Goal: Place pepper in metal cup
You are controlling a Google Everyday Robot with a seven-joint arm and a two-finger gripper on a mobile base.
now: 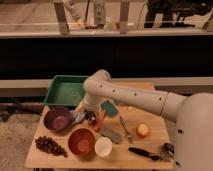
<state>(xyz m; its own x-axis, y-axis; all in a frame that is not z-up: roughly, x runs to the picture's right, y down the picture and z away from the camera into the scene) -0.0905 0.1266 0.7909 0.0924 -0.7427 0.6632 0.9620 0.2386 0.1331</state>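
Note:
The pepper is a slender orange-red piece lying on the wooden table, just below a teal sponge. The metal cup is a small dark shiny thing right beside the pepper on its left. My gripper hangs from the white arm low over the table, between the purple bowl and the metal cup, close against the cup. The pepper lies to the right of the gripper and does not look held.
A green tray sits at the back left. In front are an orange bowl, a white cup and dark grapes. A fork, a grey flat piece, a round yellow-orange fruit and a black tool lie to the right.

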